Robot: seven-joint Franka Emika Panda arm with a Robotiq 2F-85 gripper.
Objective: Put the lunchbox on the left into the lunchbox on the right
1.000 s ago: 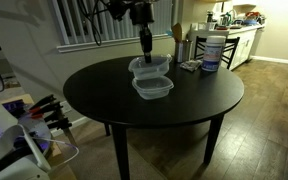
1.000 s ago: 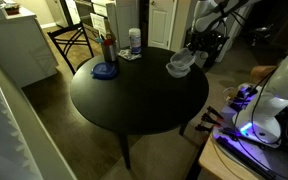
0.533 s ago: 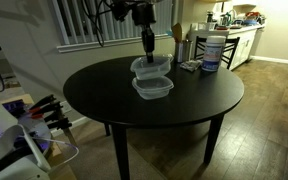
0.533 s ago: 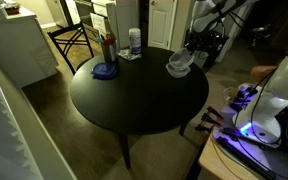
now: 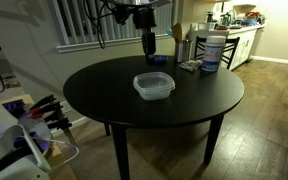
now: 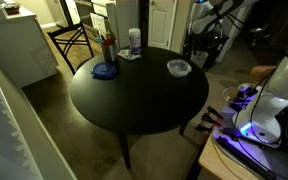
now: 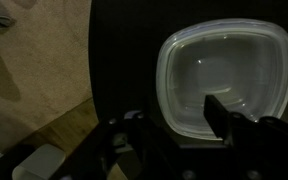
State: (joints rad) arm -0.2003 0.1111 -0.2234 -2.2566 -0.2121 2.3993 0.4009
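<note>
Since 0.5 s ago the raised clear lunchbox has left the gripper [image 5: 147, 48]. Only one lunchbox [image 5: 153, 86] outline now shows on the round table [image 5: 99, 90], near its centre. Wrist view shows a doubled rim on the lunchbox [image 7: 224, 60], so it looks nested, though the two can't be told apart. The gripper is clear above the far side of it, not touching. Its fingers [image 7: 216, 112] are spread with nothing between them. White tub [image 5: 212, 50] sits at the table's far right edge.
</note>
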